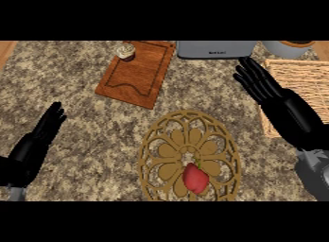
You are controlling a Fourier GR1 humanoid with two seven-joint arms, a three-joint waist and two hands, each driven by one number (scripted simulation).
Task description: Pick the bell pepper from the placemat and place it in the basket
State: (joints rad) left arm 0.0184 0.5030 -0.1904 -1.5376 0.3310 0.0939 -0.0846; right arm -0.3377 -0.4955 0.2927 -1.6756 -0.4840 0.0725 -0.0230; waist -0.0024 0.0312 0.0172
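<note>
A red bell pepper (pixel 194 179) lies on the round golden openwork placemat (pixel 188 137), near its front edge. The woven basket (pixel 314 92) sits at the right side of the counter. My right hand (pixel 275 97) is open with straight fingers, held up and to the right of the placemat, over the basket's left edge and well away from the pepper. My left hand (pixel 33 144) is open with fingers up at the left edge, resting, holding nothing.
A wooden cutting board (pixel 136 75) lies at the back with a cupcake (pixel 125 51) on its far corner. A grey toaster (pixel 216 48) stands at the back, and a white pot (pixel 290 47) at the back right.
</note>
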